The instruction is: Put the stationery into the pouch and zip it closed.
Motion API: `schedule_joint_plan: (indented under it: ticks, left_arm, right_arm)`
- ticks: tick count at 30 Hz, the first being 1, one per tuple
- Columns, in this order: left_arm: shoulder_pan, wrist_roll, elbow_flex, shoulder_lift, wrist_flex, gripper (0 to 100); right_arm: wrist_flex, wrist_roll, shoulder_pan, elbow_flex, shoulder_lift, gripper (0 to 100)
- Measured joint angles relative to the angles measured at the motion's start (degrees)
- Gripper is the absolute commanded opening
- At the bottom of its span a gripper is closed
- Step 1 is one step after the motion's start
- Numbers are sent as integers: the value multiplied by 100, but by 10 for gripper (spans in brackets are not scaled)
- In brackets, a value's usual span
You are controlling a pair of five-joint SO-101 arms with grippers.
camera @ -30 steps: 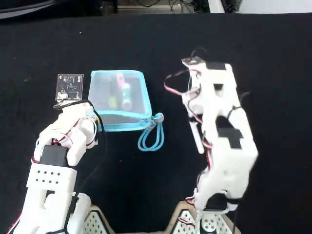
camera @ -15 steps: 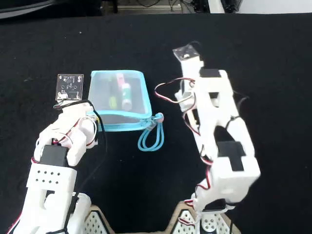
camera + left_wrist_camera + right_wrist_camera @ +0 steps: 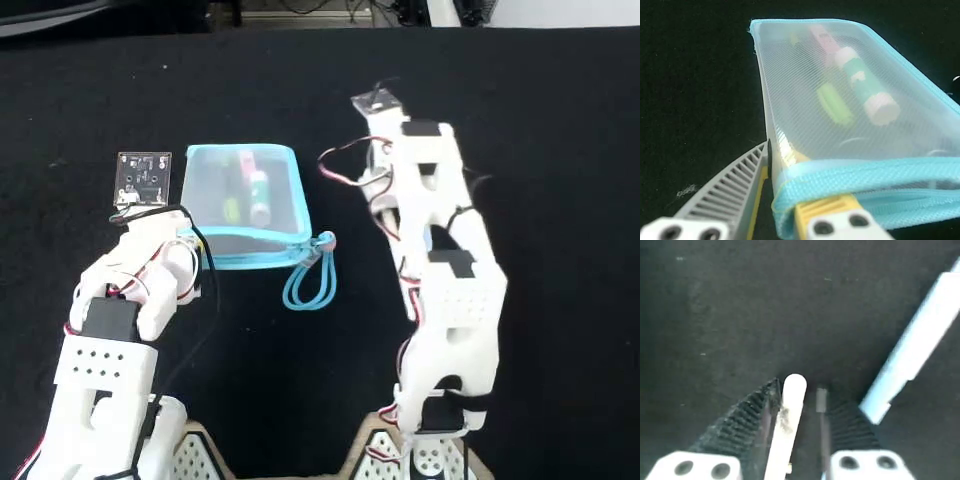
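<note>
The pouch (image 3: 243,205), translucent ribbed mesh edged in blue webbing, lies left of centre on the black table (image 3: 560,150), a glue stick (image 3: 867,87) inside. The left pincer (image 3: 776,165) clamps its near corner. The right arm (image 3: 440,260) has stretched farther out; whether the right pincer (image 3: 799,387) grips the white stick (image 3: 785,430) I cannot tell.

The high camera is fixed above the black table (image 3: 560,120) and looks down on it from over the near edge. The left wrist camera sits just behind the left gripper (image 3: 776,152) and faces the far side, very near the pouch (image 3: 840,100), which the high view also shows. The right wrist camera looks along the right gripper (image 3: 797,390), close above the table.
</note>
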Motion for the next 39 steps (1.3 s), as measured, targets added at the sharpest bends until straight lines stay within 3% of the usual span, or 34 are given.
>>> schedule_joint_plan:
  ticks: [8,14,23,35,39]
  left_arm:
    - [0,0,0,0,0,30]
    - [0,0,0,0,0,30]
    - [0,0,0,0,0,30]
    - [0,0,0,0,0,30]
    - [0,0,0,0,0,30]
  right_arm:
    - [686,-9,-9,-123,-132,10]
    - [765,-9,-141,958,-1468,12]
    - [-730,0,-677,3156,-2242,148]
    - [-721,0,-677,3270,-2180,142]
    - [-721,0,-677,3358,-2180,38]
